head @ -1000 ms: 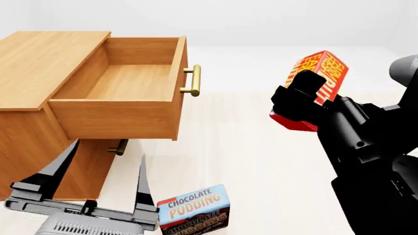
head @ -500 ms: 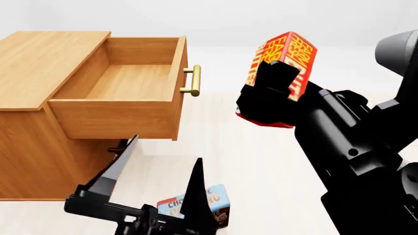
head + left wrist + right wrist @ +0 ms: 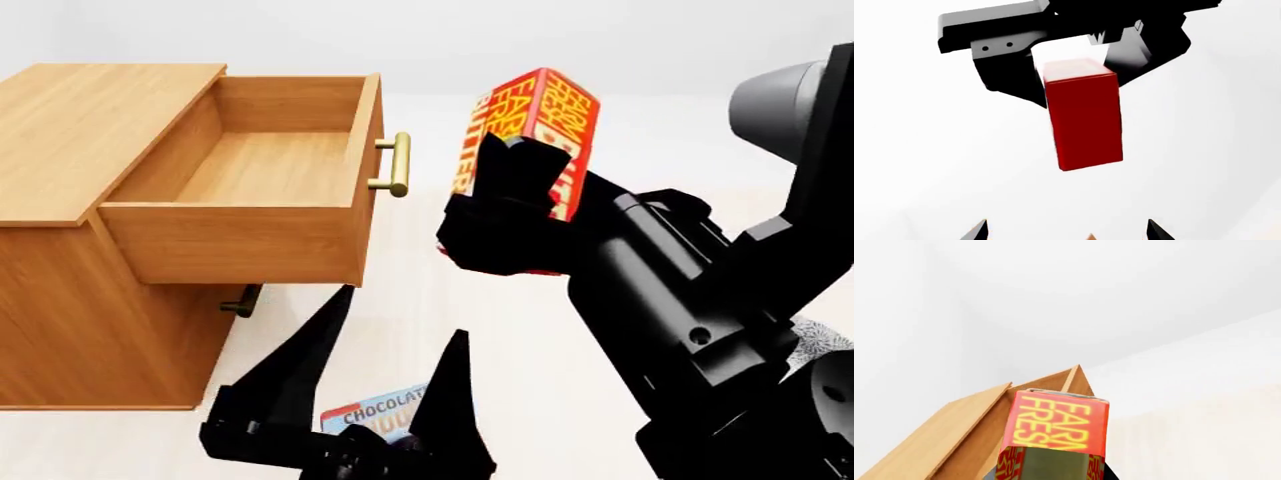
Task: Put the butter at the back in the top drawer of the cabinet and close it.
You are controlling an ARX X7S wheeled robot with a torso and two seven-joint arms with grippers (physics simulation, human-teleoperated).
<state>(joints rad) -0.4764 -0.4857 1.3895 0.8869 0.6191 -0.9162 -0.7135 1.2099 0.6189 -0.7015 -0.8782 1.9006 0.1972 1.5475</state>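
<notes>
Gripping the butter (image 3: pixel 534 135) upright in its closed jaws, the right gripper (image 3: pixel 514 215) holds it high beside the pulled-out top drawer (image 3: pixel 254 165) of the cabinet (image 3: pixel 80 300), apparently to clear the drawer's front wall, while the left gripper (image 3: pixel 367 390) waits low, jaws spread and empty.

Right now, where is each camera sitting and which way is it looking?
Head view: from the robot's head, looking down at the cabinet, its open top drawer and both arms; the right tool holds the butter.
Left wrist view: on the left arm, looking past the left tool at the butter's red underside.
Right wrist view: on the right arm, looking over the butter toward the cabinet.
All three share the butter.
</notes>
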